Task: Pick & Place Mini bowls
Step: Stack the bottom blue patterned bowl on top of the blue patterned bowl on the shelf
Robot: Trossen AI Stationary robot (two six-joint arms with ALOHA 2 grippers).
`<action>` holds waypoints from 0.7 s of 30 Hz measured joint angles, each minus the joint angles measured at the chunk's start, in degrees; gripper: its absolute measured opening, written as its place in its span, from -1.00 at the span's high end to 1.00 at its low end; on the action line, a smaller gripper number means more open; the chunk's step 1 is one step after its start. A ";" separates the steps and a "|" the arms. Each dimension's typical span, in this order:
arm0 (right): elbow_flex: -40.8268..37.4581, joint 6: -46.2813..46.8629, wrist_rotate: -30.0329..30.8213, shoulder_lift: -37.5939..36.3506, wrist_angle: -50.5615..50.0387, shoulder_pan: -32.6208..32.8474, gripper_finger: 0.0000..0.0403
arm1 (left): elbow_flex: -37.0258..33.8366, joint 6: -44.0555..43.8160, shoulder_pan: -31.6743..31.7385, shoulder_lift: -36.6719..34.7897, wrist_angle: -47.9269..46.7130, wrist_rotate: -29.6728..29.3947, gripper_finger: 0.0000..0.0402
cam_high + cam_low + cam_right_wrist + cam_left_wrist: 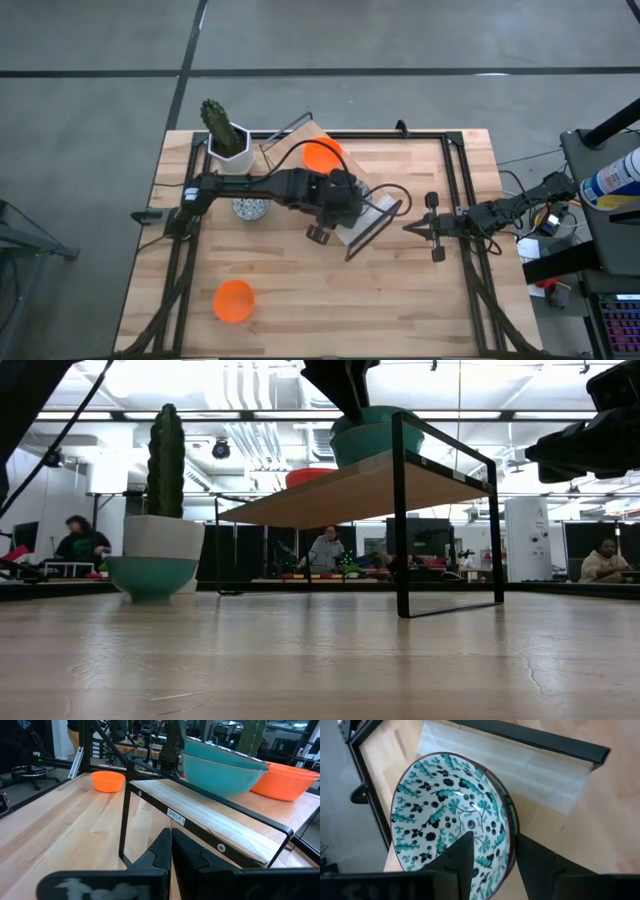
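Observation:
My left gripper [335,195] is over the low wooden shelf [362,228], part open around the rim of a white bowl with a blue-green floral pattern [450,810]. In the right wrist view this teal-sided bowl [220,751] seems nested in a second teal-sided bowl [225,777] standing on the shelf board. An orange bowl [322,155] stands on the shelf's far end. Another floral bowl [249,208] and another orange bowl [233,300] rest on the table. My right gripper [420,228] waits shut, right of the shelf. My left gripper [492,845] is astride the floral bowl's rim [509,851], one finger [462,862] inside the bowl and the other [537,865] outside its wall. The fingers come from above. The bowl is tilted and its underside seems to rest in the bowl beneath.
A white pot with a green cactus [228,140] stands at the table's far left. The shelf's black metal frame [400,510] rises above the table. Bare wood lies along the near edge [350,310]. People sit in the room behind [325,550].

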 joint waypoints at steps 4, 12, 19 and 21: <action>0.00 -0.02 0.00 0.00 0.00 0.00 0.96 | 2.39 -0.16 -0.25 -0.10 -3.09 0.09 0.31; 0.00 0.02 0.00 0.00 0.00 0.00 0.96 | 4.19 -1.57 -0.52 -0.37 2.32 0.66 0.31; 0.00 -0.18 0.00 0.00 0.00 0.01 0.96 | 0.09 -0.87 -0.60 -0.21 5.19 1.57 0.31; 0.00 -0.28 0.00 0.00 0.00 -0.01 0.96 | -0.57 -0.90 -0.58 -0.22 5.54 1.54 0.31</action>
